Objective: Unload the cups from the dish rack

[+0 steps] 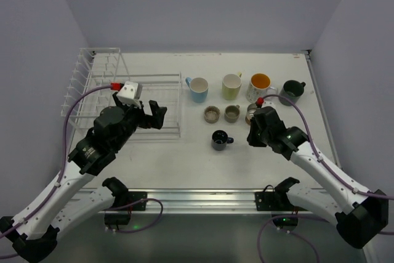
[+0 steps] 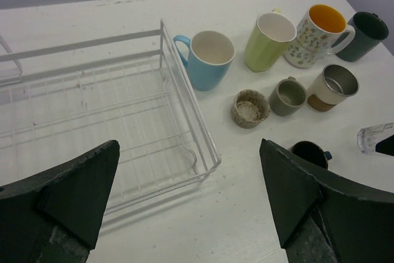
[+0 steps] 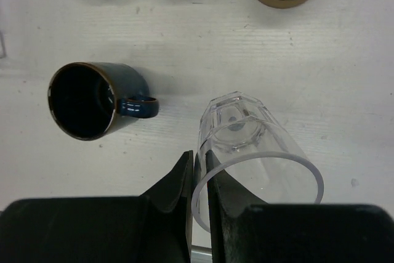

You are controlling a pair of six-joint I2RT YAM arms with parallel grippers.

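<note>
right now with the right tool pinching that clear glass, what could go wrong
1. The right tool grips the clear glass only by a thin stretch of its rim wall, so the glass might pivot or slip free.
2. The navy cup stands close beside the glass, so lowering the glass here could knock it.

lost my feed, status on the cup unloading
Left gripper open over empty white wire dish rack. Right gripper shut on clear glass tumbler rim. Navy handled mug close beside.
</note>
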